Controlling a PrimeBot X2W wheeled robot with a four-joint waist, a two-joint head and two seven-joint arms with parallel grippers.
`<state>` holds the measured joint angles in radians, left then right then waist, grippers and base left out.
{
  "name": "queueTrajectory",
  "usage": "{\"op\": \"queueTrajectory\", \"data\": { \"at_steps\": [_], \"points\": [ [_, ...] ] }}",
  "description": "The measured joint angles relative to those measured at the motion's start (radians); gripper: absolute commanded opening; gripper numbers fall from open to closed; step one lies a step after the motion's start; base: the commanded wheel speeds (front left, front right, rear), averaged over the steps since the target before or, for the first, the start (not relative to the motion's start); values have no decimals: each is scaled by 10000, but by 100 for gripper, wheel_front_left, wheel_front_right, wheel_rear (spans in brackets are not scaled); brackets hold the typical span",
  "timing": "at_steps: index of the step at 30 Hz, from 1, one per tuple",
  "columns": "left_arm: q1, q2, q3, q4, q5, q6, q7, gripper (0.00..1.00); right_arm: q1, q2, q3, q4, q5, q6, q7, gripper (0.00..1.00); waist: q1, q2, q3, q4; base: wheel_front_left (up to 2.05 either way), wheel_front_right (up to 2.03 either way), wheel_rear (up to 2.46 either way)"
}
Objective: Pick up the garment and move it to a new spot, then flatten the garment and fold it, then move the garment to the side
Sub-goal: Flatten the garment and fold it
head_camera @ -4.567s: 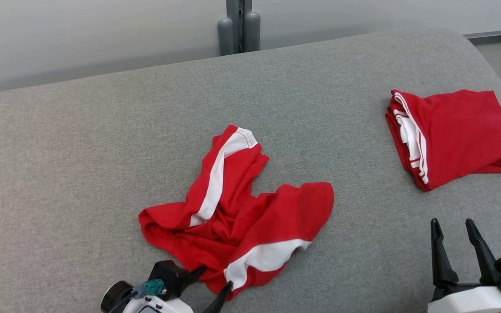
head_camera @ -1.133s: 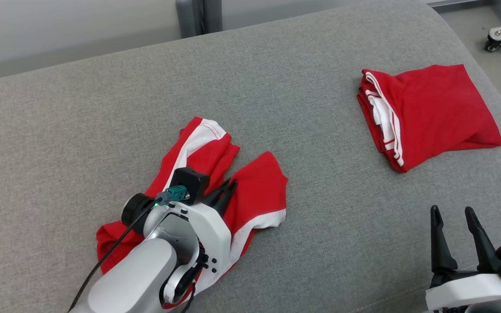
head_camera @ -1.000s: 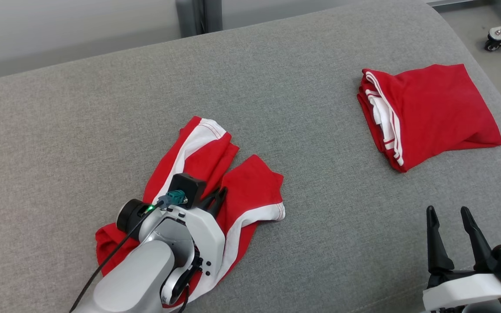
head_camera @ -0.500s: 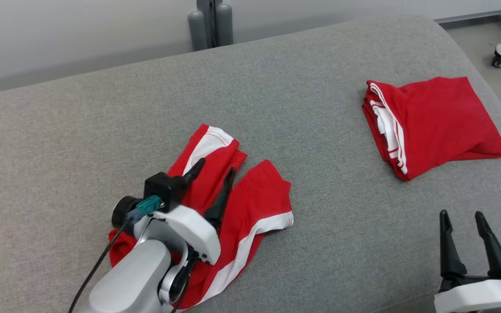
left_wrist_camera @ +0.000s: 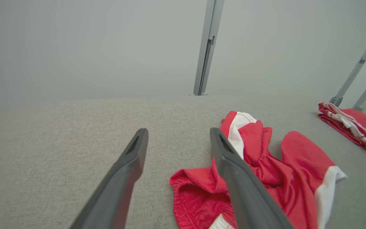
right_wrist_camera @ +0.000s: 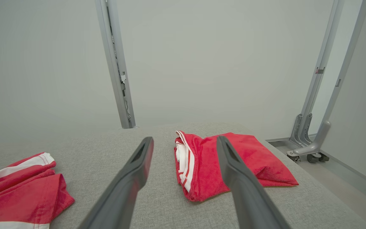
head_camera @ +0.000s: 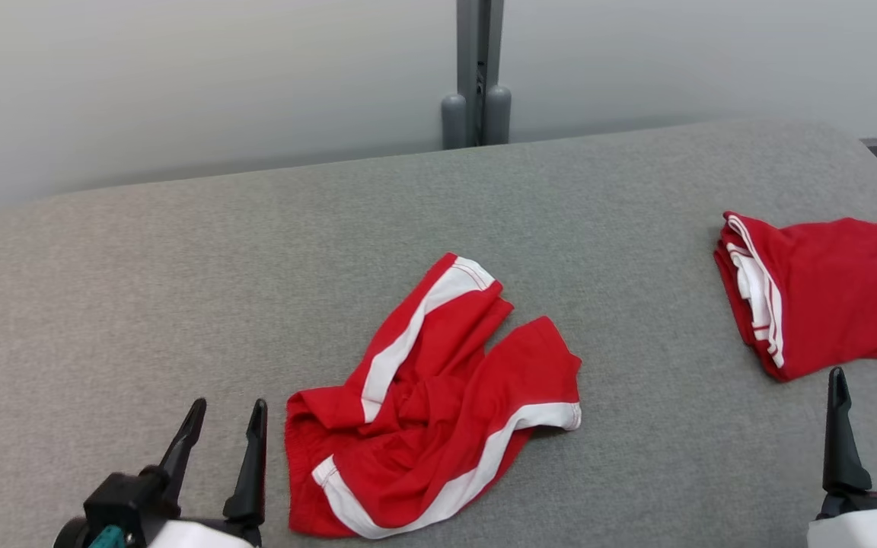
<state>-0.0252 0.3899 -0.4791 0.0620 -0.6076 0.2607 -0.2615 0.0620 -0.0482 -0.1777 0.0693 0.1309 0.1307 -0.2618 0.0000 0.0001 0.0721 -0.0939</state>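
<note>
The garment (head_camera: 438, 399), red shorts with white side stripes, lies crumpled in a heap at the middle of the grey padded surface (head_camera: 180, 274). It also appears in the left wrist view (left_wrist_camera: 265, 171) and at the lower left of the right wrist view (right_wrist_camera: 17, 187). My left gripper (head_camera: 227, 415) stands open at the lower left, just left of the heap, with nothing between its fingers (left_wrist_camera: 129, 171). My right gripper (head_camera: 874, 387) is open at the lower right, apart from the garment and holding nothing.
A second red and white garment (head_camera: 827, 304) lies folded near the right edge of the surface, also visible ahead of the right fingers (right_wrist_camera: 230, 162). A grey post (head_camera: 475, 84) rises behind the far edge against a pale wall. A wheeled metal frame (right_wrist_camera: 310, 149) stands on the floor at right.
My left gripper rose away from the garment and drew back to the lower left. The garment now lies loose in a heap. The head camera shifted too.
</note>
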Motion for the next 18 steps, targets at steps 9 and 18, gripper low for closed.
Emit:
{"op": "queueTrajectory", "data": {
  "at_steps": [9,18],
  "points": [
    [2598,-1037,2270,-449,1540,-1095,-2,100,538,-2,188,314,-199,0,2,100,0,0,-739,952,0,0,0],
    [3296,-2222,3931,-284,2813,-2449,-2,100,997,2,961,700,-242,0,0,100,0,0,-1155,1280,0,0,0]
  ]
}}
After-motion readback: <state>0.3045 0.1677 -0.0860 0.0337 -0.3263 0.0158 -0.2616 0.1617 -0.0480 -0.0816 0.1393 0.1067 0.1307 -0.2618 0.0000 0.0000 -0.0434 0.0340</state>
